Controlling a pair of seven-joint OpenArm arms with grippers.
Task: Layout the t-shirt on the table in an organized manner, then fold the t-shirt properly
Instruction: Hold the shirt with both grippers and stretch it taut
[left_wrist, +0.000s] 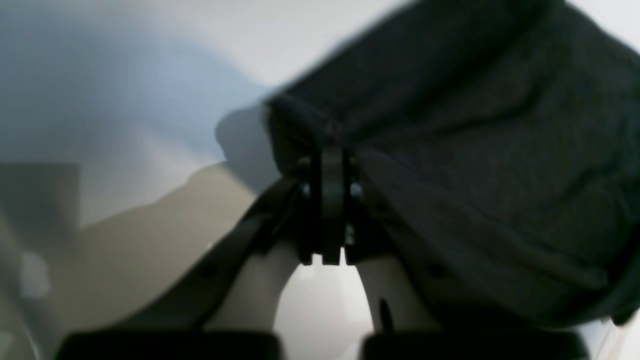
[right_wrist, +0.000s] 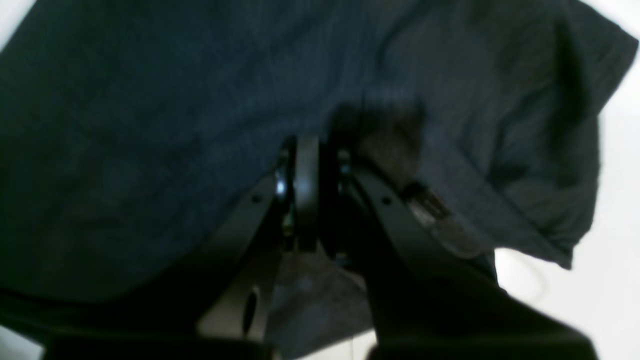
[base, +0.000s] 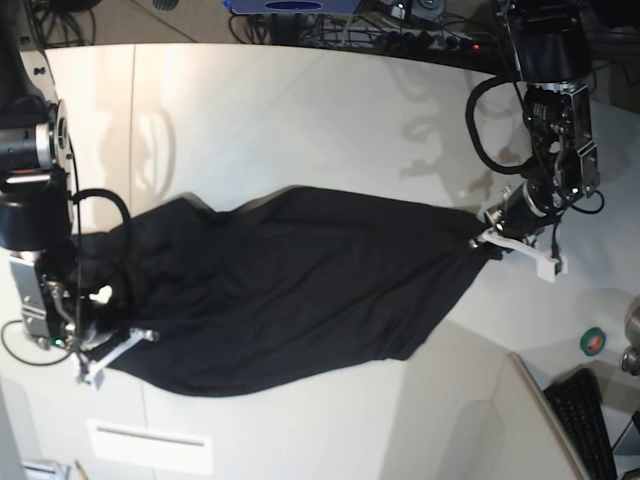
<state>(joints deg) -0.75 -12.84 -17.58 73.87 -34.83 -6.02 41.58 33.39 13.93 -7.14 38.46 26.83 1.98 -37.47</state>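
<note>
The black t-shirt (base: 300, 290) is stretched across the off-white table (base: 300, 120), plain side up; no print shows. My left gripper (base: 484, 236) on the base view's right is shut on one end of the cloth, which bunches at its closed fingertips (left_wrist: 327, 150). The t-shirt (left_wrist: 475, 165) hangs to the right of it in the left wrist view. My right gripper (base: 112, 352) at the base view's left is slightly open over the other end. In the right wrist view the t-shirt (right_wrist: 150, 125) fills the frame behind the slightly open right gripper (right_wrist: 307, 150).
A small white plate (base: 150, 445) lies near the bottom left edge. A green tape roll (base: 592, 343) and a keyboard (base: 590, 420) sit at the lower right. Cables and equipment (base: 400, 20) line the far edge. A seam (base: 133, 120) runs down the table's left part.
</note>
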